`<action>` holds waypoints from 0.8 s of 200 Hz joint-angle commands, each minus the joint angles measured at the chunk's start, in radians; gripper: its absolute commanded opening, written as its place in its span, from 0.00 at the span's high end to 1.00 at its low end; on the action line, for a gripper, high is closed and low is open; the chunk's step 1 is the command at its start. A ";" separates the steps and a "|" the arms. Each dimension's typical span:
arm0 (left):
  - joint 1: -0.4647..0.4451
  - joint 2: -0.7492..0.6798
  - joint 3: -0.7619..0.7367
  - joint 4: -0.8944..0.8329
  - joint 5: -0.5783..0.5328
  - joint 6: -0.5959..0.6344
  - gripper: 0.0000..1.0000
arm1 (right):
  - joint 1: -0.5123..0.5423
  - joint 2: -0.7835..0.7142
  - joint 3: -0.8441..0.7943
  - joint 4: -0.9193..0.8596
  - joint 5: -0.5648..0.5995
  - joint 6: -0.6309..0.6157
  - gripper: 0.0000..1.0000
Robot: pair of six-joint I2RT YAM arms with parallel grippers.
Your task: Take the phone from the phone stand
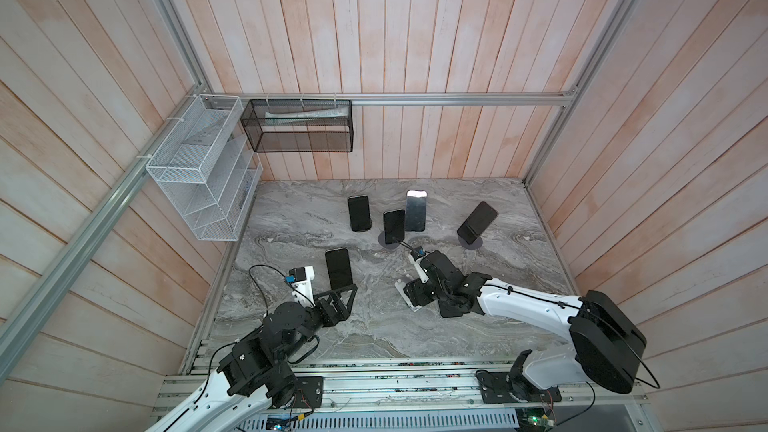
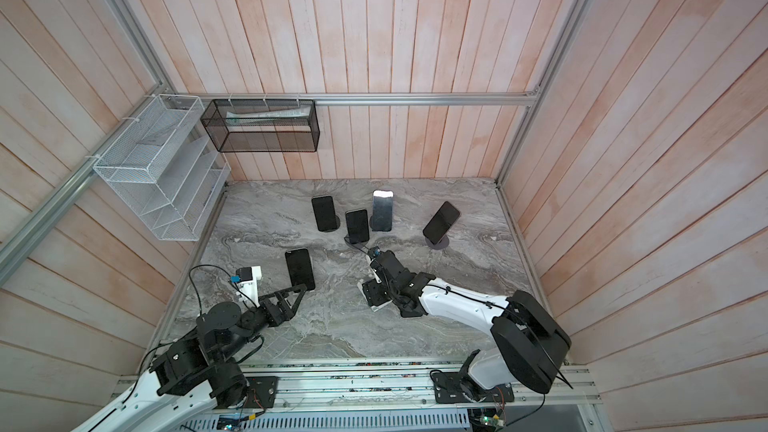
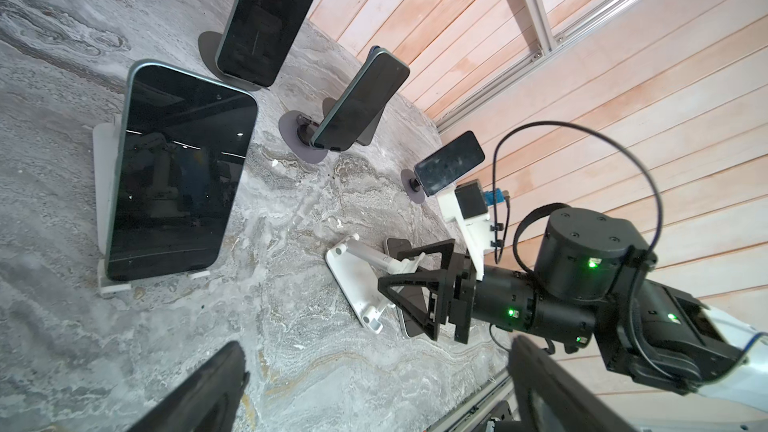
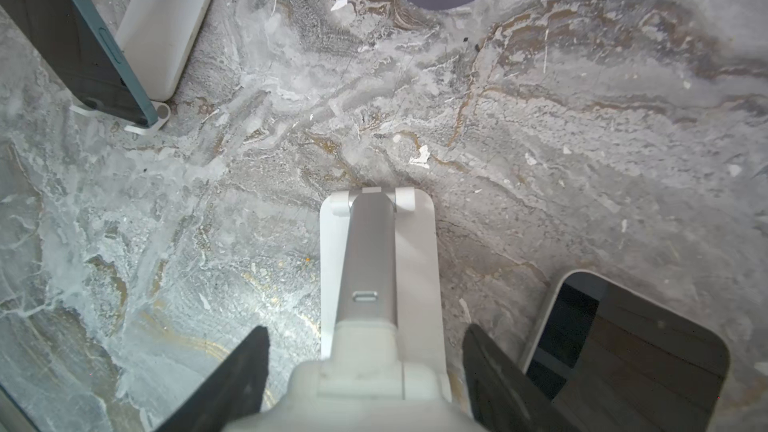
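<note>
Astride the white stand (image 4: 370, 251), right end effector (image 4: 365, 328) apart, phone (image 4: 648, 351) alongside; left end effector (image 3: 378, 344) apart.

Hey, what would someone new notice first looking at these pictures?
The right claw hangs open over an empty white stand, a phone lying flat beside it. Behind, four propped phones cluster at the back of the marble table; a fifth stands before the open left claw.

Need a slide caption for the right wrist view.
Right gripper straddles the empty white stand; the phone lies flat beside it.
</note>
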 commanded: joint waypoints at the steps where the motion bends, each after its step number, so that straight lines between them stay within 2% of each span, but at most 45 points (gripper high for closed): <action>1: 0.002 0.011 0.013 0.027 0.013 -0.007 0.00 | 0.009 0.001 0.002 0.011 0.036 0.008 0.40; 24: 0.001 0.033 0.026 0.023 0.010 -0.003 0.00 | 0.021 -0.051 -0.016 0.023 0.103 0.012 0.47; 58: 0.001 0.048 0.041 0.024 0.001 0.006 0.00 | 0.024 -0.191 -0.037 0.028 0.224 0.043 0.51; 81: 0.001 0.049 0.052 0.015 -0.006 0.018 0.00 | 0.015 -0.277 -0.015 -0.025 0.379 0.081 0.53; 100: 0.001 0.048 0.053 0.014 -0.019 0.020 0.00 | -0.039 -0.312 0.022 -0.077 0.468 0.092 0.53; 129: 0.001 0.051 0.074 0.003 -0.041 0.029 0.00 | -0.175 -0.306 0.093 -0.048 0.434 0.075 0.54; 160: 0.000 0.047 0.122 -0.054 -0.054 0.035 0.00 | -0.241 -0.210 0.235 -0.040 0.415 0.031 0.54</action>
